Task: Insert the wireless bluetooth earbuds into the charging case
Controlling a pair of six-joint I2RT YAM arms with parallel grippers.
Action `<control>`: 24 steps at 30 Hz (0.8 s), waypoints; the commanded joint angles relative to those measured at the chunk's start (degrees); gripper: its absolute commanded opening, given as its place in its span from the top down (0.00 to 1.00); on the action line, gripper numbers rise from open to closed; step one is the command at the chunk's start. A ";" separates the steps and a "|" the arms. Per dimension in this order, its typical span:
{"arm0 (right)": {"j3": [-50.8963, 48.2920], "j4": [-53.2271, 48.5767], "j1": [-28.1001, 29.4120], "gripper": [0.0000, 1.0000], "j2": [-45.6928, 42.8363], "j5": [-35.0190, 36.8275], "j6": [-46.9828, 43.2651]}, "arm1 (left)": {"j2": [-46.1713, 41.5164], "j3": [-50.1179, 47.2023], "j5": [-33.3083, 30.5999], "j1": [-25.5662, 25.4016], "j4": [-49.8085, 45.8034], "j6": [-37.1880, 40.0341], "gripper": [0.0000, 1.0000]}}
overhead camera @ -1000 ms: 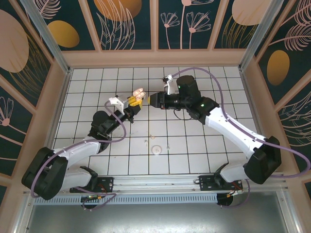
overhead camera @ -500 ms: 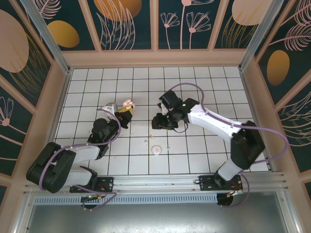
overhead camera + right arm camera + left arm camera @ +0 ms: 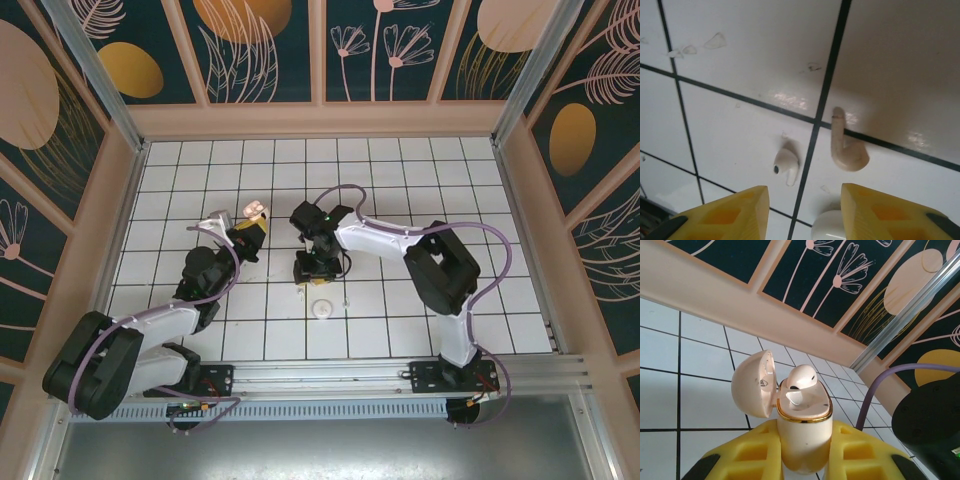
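Two to collect: pink earbud (image 3: 847,150) and white earbud (image 3: 786,167) lie on the tiled table (image 3: 735,55) under the right gripper (image 3: 802,210), jaws apart, empty. Left gripper (image 3: 250,229) clamps the open charging case (image 3: 804,427) upright. Centre over one bud, drop straight, squeeze softly.

Left of centre, the left gripper (image 3: 251,224) holds the open case (image 3: 255,210) at its tip, over the white grid table (image 3: 400,170). The right arm bends in from the lower right, and the right gripper (image 3: 304,274) points down at the table near centre. A round pale disc (image 3: 322,309) lies just below it in the frame.
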 commanded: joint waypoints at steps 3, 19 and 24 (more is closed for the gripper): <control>1.22 -3.85 -0.05 0.58 1.57 3.47 -0.39 | -1.40 -0.54 -1.01 0.27 -0.43 -0.01 0.89; 0.40 -4.10 -0.41 0.64 3.81 7.87 -0.66 | -3.10 0.13 -0.83 0.30 -2.66 1.40 0.88; 0.34 -4.44 -1.35 0.66 3.64 9.84 -0.94 | -3.90 0.41 -0.92 0.27 -4.23 2.30 0.87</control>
